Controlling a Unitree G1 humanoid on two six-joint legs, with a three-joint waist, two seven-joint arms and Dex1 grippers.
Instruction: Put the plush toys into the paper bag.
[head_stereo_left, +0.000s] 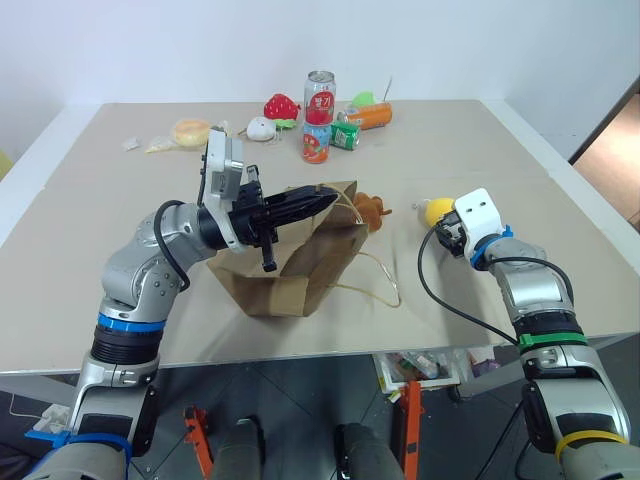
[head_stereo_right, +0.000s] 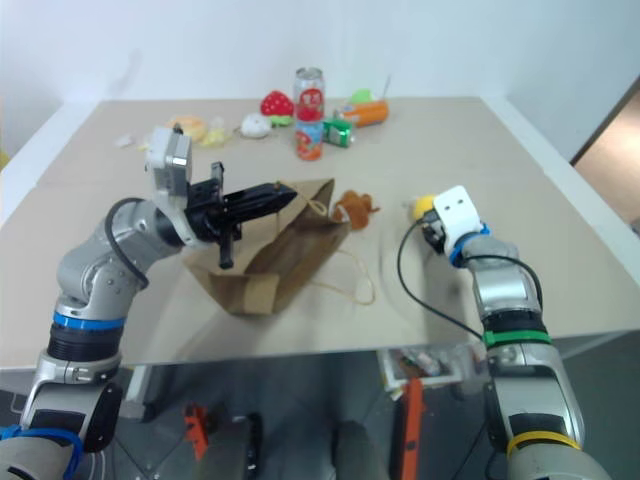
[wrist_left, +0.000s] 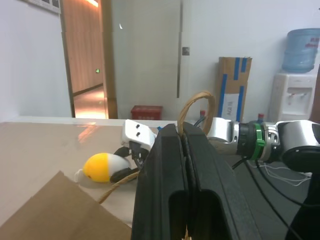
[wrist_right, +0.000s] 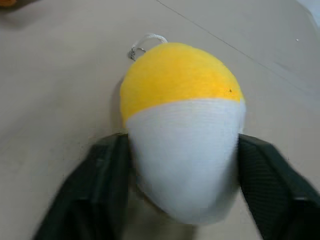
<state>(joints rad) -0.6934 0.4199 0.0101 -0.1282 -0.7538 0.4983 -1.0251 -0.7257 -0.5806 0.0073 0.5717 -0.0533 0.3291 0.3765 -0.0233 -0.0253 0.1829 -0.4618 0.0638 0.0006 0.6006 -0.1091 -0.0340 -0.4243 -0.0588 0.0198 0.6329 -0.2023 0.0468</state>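
so the right gripper (wrist_right: 182, 165) has its two black fingers (wrist_right: 90, 190) pressed against either side of the egg toy (wrist_right: 182, 130), partly closed on the white half, down near the right edge of the desk (head_stereo_left: 120, 170). the left gripper (wrist_left: 186, 165) is clamped fully tight on a cord handle (wrist_left: 196, 107) of the paper bag (head_stereo_left: 290, 265), holding it up around the middle of the desk.

what worries me: the egg is smooth and rounded, so it could squirt out forward if the squeeze lands too far back on the white end. the bag is thin kraft paper, creased and slumped, held by one twisted cord only, so the mouth may sag mostly shut and the toy could bounce off the rim.

the brown furry toy (head_stereo_left: 367, 208) sits on the desk just beside the bag's far side, lumpy and soft, not inside yet. the other handle (head_stereo_left: 378, 282) loops loose on the desk toward the front edge, easy to snag.
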